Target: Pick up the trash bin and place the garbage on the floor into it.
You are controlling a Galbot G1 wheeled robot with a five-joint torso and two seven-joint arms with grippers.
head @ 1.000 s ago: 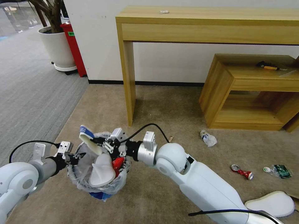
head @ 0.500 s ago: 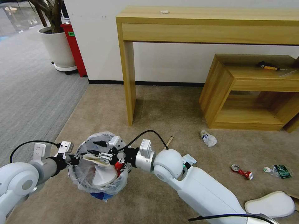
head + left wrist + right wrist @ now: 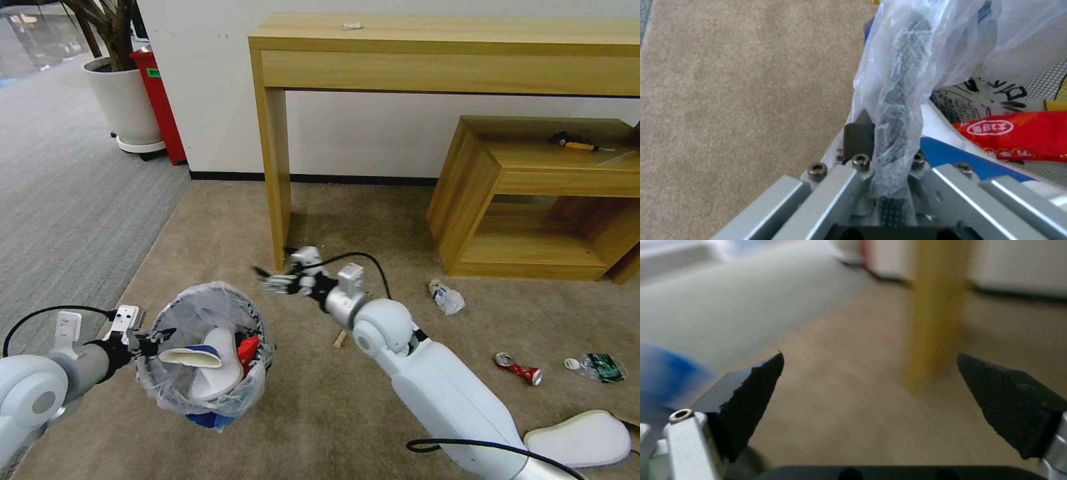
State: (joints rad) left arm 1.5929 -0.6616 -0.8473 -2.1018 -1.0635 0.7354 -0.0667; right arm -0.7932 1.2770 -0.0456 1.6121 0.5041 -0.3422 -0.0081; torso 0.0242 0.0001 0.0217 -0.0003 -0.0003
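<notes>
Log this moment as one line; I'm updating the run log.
left end effector: shut on trash bin rim | right end effector: open, empty | insole: on floor

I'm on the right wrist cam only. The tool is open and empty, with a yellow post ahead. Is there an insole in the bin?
Observer: Yes, a white insole lies inside the trash bin.
Operator: What's holding the bin?
Observer: The left tool is shut on its bag-covered rim.
Operator: Is there any garbage on the carpet?
Observer: Yes. There's a crushed red can, a clear bottle and a second insole, all on the robot's right.
</notes>
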